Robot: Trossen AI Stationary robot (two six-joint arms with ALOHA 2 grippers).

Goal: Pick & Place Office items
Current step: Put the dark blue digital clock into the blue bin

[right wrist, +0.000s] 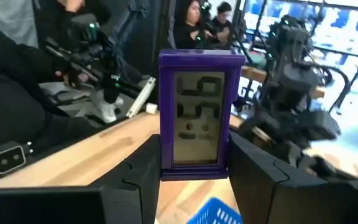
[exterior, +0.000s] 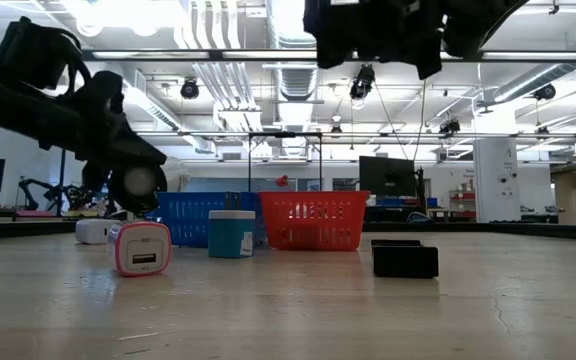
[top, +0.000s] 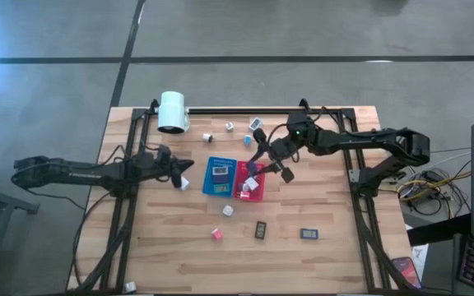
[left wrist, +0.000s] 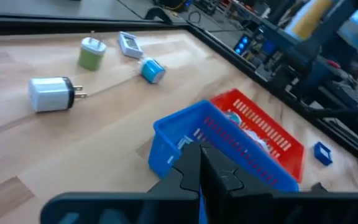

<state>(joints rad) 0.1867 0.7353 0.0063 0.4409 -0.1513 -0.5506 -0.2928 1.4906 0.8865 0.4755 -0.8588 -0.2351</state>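
Carrying a purple clock [right wrist: 201, 115] clamped in the right gripper [right wrist: 194, 171] at frame centre, seemingly above the red tray [top: 248, 180]; next comes lowering and release. Left gripper [left wrist: 201, 171] closed, empty.

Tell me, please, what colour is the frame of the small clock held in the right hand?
Purple, clearest in the right wrist view: clock.
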